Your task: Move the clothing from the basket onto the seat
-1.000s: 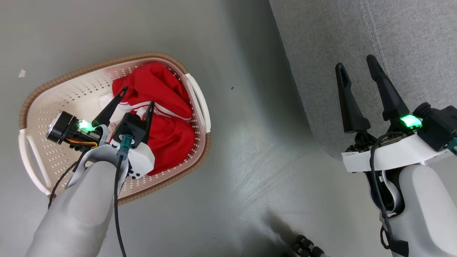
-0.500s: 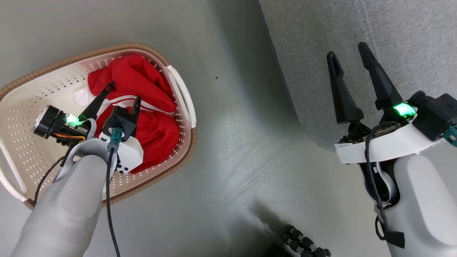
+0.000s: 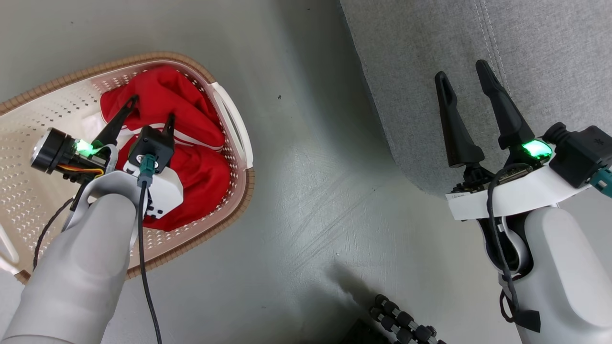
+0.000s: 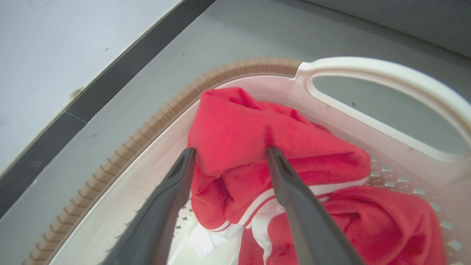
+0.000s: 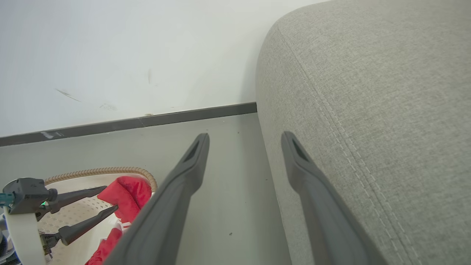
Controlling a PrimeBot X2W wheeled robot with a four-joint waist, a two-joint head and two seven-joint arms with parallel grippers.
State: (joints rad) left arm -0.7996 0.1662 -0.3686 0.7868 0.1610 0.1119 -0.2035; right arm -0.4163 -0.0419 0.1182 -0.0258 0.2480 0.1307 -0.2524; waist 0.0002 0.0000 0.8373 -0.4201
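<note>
The cream basket point(image 3: 143, 58) with a brown rim stands on the floor at the left. Red clothing point(image 3: 191, 167) with white stripe trim lies bunched against its right wall. My left gripper point(image 3: 150, 109) reaches down into the basket and is open. In the left wrist view its fingers point(image 4: 290, 198) flank a raised fold of the clothing point(image 4: 235, 125), and the left gripper point(image 4: 230, 151) has not closed on it. My right gripper point(image 3: 461, 71) hangs open and holds nothing over the edge of the grey seat point(image 3: 526, 48).
Grey floor point(image 3: 311, 191) separates the basket from the seat. A white wall with a dark baseboard point(image 5: 165, 117) runs behind the basket point(image 5: 103, 171) and the seat point(image 5: 368, 110). A black ribbed object point(image 3: 406, 325) pokes in at the bottom of the head view.
The whole head view has shifted, so the camera has moved. My left gripper stays open around the same fold of red clothing. The right gripper keeps its pose.
</note>
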